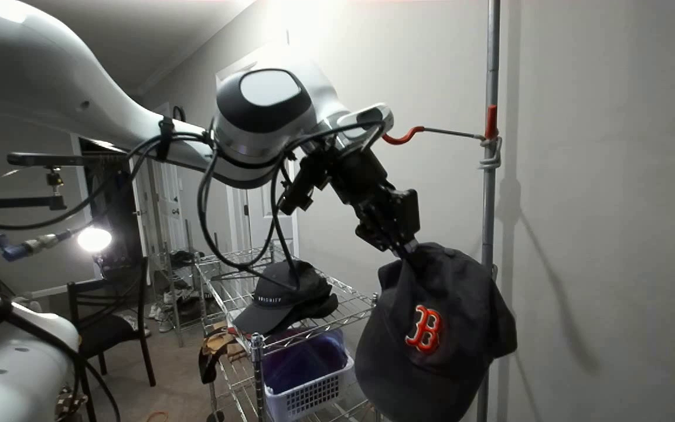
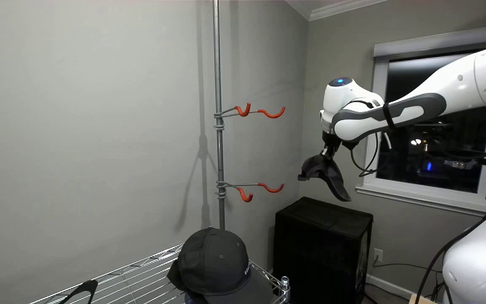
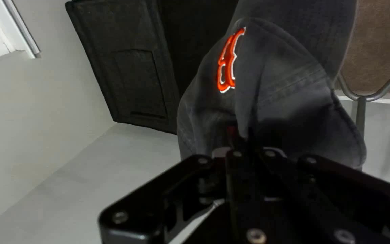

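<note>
My gripper (image 1: 410,248) is shut on the crown of a dark baseball cap (image 1: 460,305) with a red "B" on its front. The cap hangs in the air, brim down, in both exterior views; its fabric is pinched into a fold at the fingertips. In the wrist view the same cap (image 3: 283,98) fills the upper middle, above the dark fingers (image 3: 237,169), and the exact contact is too dark to make out. A second dark cap (image 2: 215,261) with small white lettering rests on a wire shelf (image 2: 141,287), apart from the gripper.
A grey pole (image 2: 219,76) by the wall carries red-tipped upper hooks (image 2: 271,113) and lower hooks (image 2: 271,188). A black cabinet (image 2: 319,253) stands below the held cap in that view. Under the upper shelf sits a white basket (image 1: 311,398); a chair (image 1: 109,337) is farther back.
</note>
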